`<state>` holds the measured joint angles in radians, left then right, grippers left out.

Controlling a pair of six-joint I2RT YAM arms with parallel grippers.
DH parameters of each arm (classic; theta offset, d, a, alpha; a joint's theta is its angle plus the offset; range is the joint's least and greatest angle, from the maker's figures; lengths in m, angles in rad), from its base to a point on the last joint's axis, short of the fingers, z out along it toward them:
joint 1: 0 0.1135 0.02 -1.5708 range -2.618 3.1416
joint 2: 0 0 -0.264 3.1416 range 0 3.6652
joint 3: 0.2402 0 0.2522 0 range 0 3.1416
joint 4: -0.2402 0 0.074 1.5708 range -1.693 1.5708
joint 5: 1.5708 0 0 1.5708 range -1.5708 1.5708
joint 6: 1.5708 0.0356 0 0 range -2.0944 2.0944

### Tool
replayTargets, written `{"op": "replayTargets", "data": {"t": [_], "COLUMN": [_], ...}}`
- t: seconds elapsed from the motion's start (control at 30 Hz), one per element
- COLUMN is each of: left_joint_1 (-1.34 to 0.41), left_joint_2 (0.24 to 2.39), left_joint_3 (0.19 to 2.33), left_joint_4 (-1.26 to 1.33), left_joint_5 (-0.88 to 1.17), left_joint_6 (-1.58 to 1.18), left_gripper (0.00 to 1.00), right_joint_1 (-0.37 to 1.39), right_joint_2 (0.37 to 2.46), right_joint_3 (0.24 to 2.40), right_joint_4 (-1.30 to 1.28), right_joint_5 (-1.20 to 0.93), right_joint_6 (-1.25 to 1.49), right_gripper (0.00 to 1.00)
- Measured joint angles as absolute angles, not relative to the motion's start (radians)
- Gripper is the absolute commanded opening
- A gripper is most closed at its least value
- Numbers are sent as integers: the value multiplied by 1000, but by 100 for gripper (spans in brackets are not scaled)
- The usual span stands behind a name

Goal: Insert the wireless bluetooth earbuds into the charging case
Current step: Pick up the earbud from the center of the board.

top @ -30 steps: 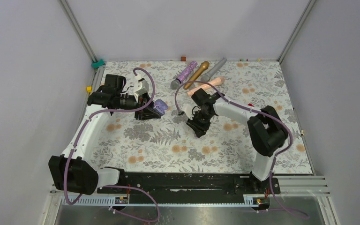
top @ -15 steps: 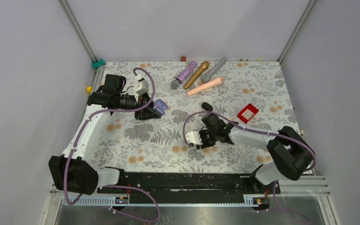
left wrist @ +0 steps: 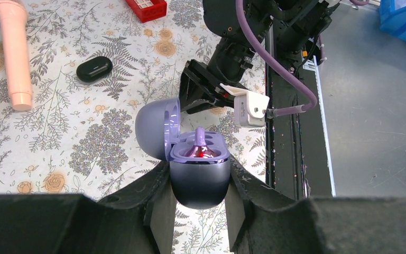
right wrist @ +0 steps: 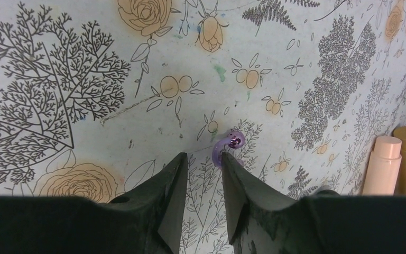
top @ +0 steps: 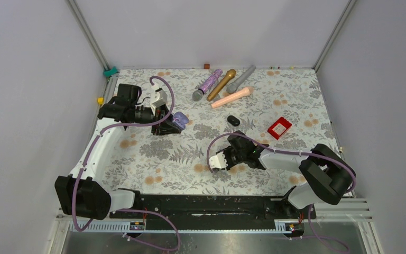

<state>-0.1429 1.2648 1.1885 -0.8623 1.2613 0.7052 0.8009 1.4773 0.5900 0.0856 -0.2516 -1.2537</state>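
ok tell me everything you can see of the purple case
The purple case is a glossy, plastic-looking oval pebble, its lid hinged open to the left in the left wrist view. One purple earbud stands stem-up in its tray, a red glow beside it. The left gripper has its jaws clamped on the lower half.

Plain grey walls [top: 31, 79] boxed in a table [top: 349, 186] under a floral cloth [top: 169, 159], with metal posts [top: 87, 34] at the back corners.
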Motion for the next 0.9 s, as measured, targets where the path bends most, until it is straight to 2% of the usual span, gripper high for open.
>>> {"op": "replayTargets", "data": {"t": [0.63, 0.9], "left_joint_1": [-139, -139], "left_joint_2": [1265, 1265], "left_joint_3": [1188, 1188], "left_joint_4": [-862, -862], "left_joint_5": [1269, 1271], "left_joint_6": [706, 705], "left_gripper": [0, 0], "right_joint_1": [803, 803], "right_joint_2": [1542, 1584], "right_joint_3": [637, 673], "right_joint_4": [115, 114], "right_joint_5": [-165, -146], "right_joint_6": [-1259, -1261], "right_gripper": [34, 22]}}
